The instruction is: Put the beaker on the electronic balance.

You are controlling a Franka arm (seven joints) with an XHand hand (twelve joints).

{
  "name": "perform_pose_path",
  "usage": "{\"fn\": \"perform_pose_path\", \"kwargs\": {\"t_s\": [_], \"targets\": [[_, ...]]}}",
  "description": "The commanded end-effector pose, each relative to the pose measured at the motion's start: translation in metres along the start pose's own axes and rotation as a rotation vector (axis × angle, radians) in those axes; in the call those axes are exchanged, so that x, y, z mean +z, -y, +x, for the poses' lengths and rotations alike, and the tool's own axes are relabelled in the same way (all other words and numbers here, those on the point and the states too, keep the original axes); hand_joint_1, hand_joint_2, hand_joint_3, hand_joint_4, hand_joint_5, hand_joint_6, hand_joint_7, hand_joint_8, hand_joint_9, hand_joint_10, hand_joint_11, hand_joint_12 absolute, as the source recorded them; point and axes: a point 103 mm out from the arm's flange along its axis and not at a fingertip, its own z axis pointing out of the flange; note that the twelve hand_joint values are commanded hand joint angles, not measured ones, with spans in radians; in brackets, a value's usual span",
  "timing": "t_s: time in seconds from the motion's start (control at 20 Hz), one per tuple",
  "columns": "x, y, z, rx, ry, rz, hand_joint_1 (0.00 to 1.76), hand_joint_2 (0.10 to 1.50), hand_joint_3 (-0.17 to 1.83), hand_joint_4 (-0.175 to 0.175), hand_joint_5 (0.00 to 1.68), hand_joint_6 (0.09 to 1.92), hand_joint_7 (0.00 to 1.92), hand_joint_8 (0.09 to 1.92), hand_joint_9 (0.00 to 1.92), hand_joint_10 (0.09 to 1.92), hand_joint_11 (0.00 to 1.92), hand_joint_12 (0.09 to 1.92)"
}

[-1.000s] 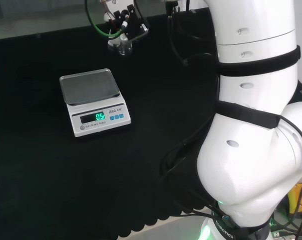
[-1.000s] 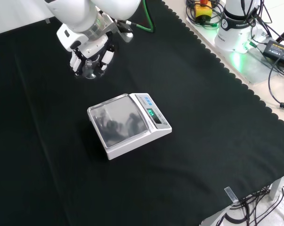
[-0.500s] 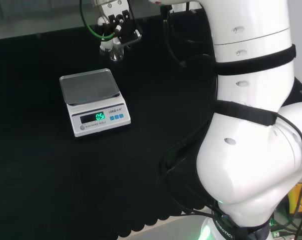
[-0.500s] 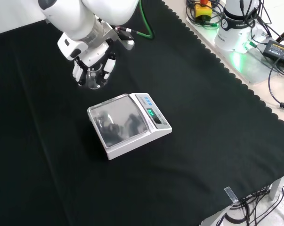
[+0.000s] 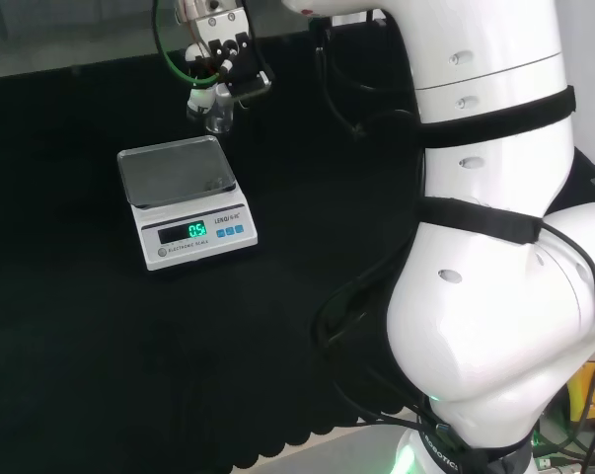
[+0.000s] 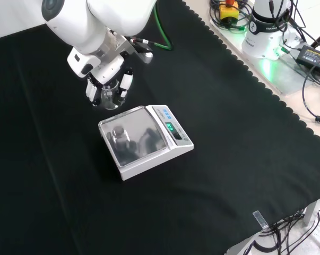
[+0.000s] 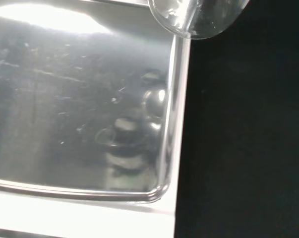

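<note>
A small clear glass beaker [image 6: 107,97] hangs above the cloth with my hand [image 6: 111,85] curled round it. In the head view the beaker [image 5: 216,118] and hand [image 5: 221,61] are just past the far edge of the balance. The white electronic balance [image 5: 185,202] has a shiny steel pan [image 6: 132,136] and a lit green display. In the front view the beaker sits just beyond the pan's upper left corner. The wrist view has the beaker's round base [image 7: 196,17] at the rim of the pan [image 7: 75,104], which mirrors the hand.
Black cloth [image 6: 228,138] covers the bench, with a scalloped edge on the right of the front view. A green cable [image 6: 162,33] trails behind the hand. The arm's big white links [image 5: 494,247] stand at the right of the head view.
The hand has carried the beaker toward the balance, leftward in the head view and down-right in the front view. It now hangs at the pan's edge.
</note>
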Motion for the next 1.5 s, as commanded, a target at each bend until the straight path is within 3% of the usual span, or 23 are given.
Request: {"fn": "perform_pose_path", "kwargs": {"t_s": [0.05,0.65,1.05,1.3,1.35,1.5], "targets": [[0.008,0.005,0.017,-0.031,-0.001,0.013,1.11,1.14,-0.17,-0.175,0.56,0.57,0.52,0.77,1.03,0.27,1.42,0.62],[0.023,0.013,0.060,-0.087,0.050,0.043,1.10,1.14,-0.17,-0.175,0.54,0.53,0.51,0.77,1.01,0.27,1.41,0.62],[0.034,0.003,0.081,-0.120,0.072,0.041,1.08,1.14,-0.17,-0.175,0.54,0.52,0.50,0.77,1.01,0.27,1.41,0.62],[0.048,-0.005,0.088,-0.131,0.074,0.047,1.07,1.14,-0.17,-0.175,0.55,0.50,0.50,0.78,0.99,0.28,1.38,0.63],[0.051,0.007,0.069,-0.135,0.070,0.047,1.07,1.14,-0.17,-0.175,0.55,0.49,0.50,0.78,0.99,0.29,1.37,0.64],[0.056,0.014,0.059,-0.142,0.080,0.051,1.06,1.14,-0.17,-0.175,0.56,0.47,0.50,0.78,0.97,0.31,1.33,0.67]]}}
